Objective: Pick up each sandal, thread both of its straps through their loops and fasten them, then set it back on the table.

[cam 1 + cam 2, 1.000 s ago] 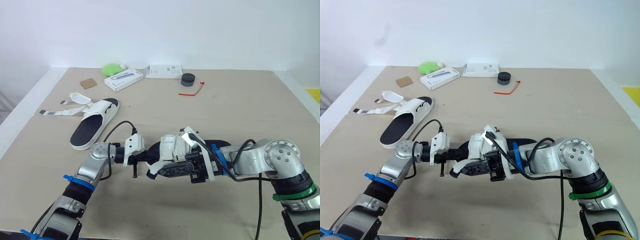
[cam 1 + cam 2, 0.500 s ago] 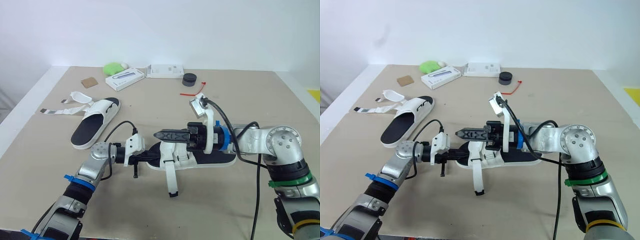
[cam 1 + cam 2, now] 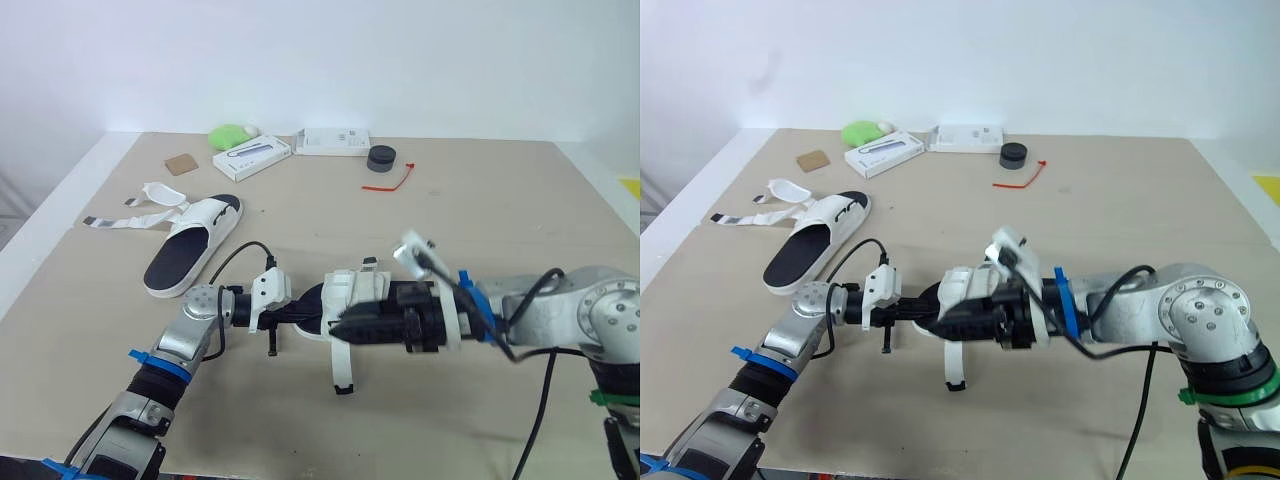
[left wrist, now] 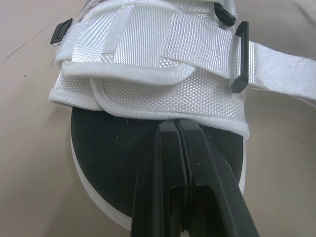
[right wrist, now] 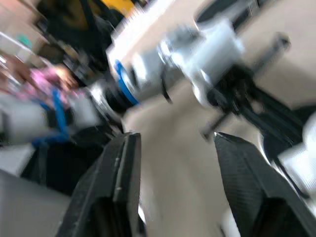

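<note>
One white sandal with a black insole lies at the table's middle. Its upper has one strap passed through a black loop, and another white strap trails loose toward the front edge. My left gripper is shut, its tips resting on the insole just in front of the upper. My right gripper is open and hovers above the sandal's near side by the loose strap. The second sandal lies at the left, its straps spread open on the table.
Along the back stand a green object, a white box, another white box, a black round piece, a red tie and a brown card. The table's left edge runs close to the second sandal.
My right gripper, raised above the sandal half a second ago, has risen a little higher. One strap now trails loose toward the front. The left gripper has stayed put.
</note>
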Controlling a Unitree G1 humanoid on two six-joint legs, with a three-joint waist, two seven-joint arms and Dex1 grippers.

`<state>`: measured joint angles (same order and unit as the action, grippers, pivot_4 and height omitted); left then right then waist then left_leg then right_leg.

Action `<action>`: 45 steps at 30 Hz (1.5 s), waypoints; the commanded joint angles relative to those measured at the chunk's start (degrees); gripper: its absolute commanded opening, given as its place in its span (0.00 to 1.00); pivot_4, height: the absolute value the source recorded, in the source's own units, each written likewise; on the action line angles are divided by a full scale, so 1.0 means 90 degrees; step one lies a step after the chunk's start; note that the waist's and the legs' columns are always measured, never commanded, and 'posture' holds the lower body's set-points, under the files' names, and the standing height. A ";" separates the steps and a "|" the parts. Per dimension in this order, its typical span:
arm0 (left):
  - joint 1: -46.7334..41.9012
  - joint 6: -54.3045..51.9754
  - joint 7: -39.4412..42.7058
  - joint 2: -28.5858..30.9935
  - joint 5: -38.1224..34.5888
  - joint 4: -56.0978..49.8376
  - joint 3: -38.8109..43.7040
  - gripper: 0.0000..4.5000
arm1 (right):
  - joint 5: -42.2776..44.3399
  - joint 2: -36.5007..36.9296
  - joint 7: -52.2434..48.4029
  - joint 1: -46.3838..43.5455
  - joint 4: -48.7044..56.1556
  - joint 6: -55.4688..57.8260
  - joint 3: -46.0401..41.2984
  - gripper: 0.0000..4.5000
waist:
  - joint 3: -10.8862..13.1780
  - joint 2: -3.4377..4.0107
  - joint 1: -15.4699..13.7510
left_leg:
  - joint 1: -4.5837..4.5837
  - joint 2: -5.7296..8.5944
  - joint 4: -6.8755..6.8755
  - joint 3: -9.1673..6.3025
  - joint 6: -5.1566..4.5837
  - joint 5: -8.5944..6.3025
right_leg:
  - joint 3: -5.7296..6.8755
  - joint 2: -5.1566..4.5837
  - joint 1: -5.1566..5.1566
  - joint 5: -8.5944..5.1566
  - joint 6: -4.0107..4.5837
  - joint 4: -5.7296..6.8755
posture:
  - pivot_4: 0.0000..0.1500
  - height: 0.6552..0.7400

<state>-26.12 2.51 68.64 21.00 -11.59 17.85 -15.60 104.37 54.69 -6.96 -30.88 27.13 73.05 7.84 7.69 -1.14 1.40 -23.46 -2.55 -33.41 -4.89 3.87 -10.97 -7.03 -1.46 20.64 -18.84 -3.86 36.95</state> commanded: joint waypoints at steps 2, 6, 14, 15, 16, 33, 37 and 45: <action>0.0611 -0.0457 -0.0045 0.0168 0.0803 0.0889 -0.0718 0.00 | -0.0341 0.0164 -0.0149 0.0195 -0.0219 0.0308 0.0442 0.55 | 0.0001 -0.0001 0.0000 | 0.0000 -0.0001 0.0000 0.0005 0.0001 -0.0001 | -0.0002 0.0000 0.0003 0.0000 0.0001 0.0000 | 1.00 1.00; 0.0668 -0.0473 -0.0047 0.0220 0.0795 0.0843 -0.0704 0.00 | -0.0552 0.0147 -0.0275 0.0236 -0.0425 0.0351 0.0499 0.55 | 0.0003 -0.0004 -0.0001 | 0.0000 0.0001 -0.0001 0.0007 0.0001 0.0000 | -0.0001 -0.0001 0.0003 0.0001 0.0000 0.0000 | 1.00 1.00; 0.0713 -0.0516 -0.0084 0.0240 0.0782 0.0777 -0.0689 0.00 | -0.1048 -0.0218 -0.0382 0.0113 -0.0707 0.0472 0.0682 0.55 | 0.0002 -0.0004 0.0000 | 0.0001 0.0001 -0.0001 0.0006 0.0002 -0.0001 | 0.0000 0.0004 0.0001 0.0000 0.0000 0.0000 | 1.00 1.00; 0.0708 -0.0513 -0.0095 0.0235 0.0781 0.0787 -0.0685 0.00 | -0.1090 -0.0318 -0.0375 0.0073 -0.0795 0.0498 0.0721 0.55 | 0.0002 -0.0004 0.0000 | 0.0003 0.0001 -0.0001 0.0007 0.0001 -0.0001 | 0.0000 0.0004 -0.0001 0.0001 -0.0001 0.0000 | 1.00 1.00; 0.0704 -0.0510 -0.0103 0.0233 0.0783 0.0795 -0.0685 0.00 | -0.1097 -0.0447 -0.0347 0.0017 -0.0898 0.0522 0.0753 0.55 | 0.0002 -0.0004 0.0001 | 0.0003 0.0001 -0.0001 0.0006 0.0001 -0.0001 | 0.0000 0.0004 -0.0001 0.0001 -0.0001 0.0000 | 1.00 1.00; 0.0726 -0.0524 -0.0198 0.0209 0.0756 0.0771 -0.0652 0.00 | -0.0416 -0.1054 -0.0239 -0.0489 -0.1008 0.0611 0.0762 0.01 | -0.0001 0.0004 0.0004 | 0.0010 0.0000 -0.0002 0.0001 0.0001 -0.0001 | 0.0001 0.0011 -0.0012 0.0004 -0.0001 0.0001 | 1.00 1.00; 0.0701 -0.0509 -0.0227 0.0167 0.0762 0.0808 -0.0654 0.00 | -0.0155 -0.1057 -0.0428 -0.0694 -0.0967 0.0429 0.0580 0.01 | 0.0000 0.0006 0.0003 | 0.0011 0.0000 -0.0002 0.0001 0.0001 -0.0001 | 0.0001 0.0011 -0.0013 0.0004 0.0000 0.0001 | 1.00 1.00; 0.0666 -0.0475 -0.0243 0.0133 0.0767 0.0868 -0.0656 0.00 | 0.0448 -0.1539 0.0290 -0.1709 -0.2289 -0.0374 0.0273 0.01 | 0.0014 0.0004 0.0002 | 0.0010 0.0001 -0.0004 0.0000 0.0001 0.0000 | 0.0001 0.0010 -0.0014 0.0006 -0.0001 0.0001 | 1.00 1.00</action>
<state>-25.54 2.59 67.77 21.07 -11.90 17.00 -15.47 104.64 42.31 -4.83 -42.71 6.66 73.21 13.30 7.81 -1.10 1.42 -23.38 -2.53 -33.45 -4.89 3.87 -10.97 -7.01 -1.36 20.52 -18.79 -3.87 36.96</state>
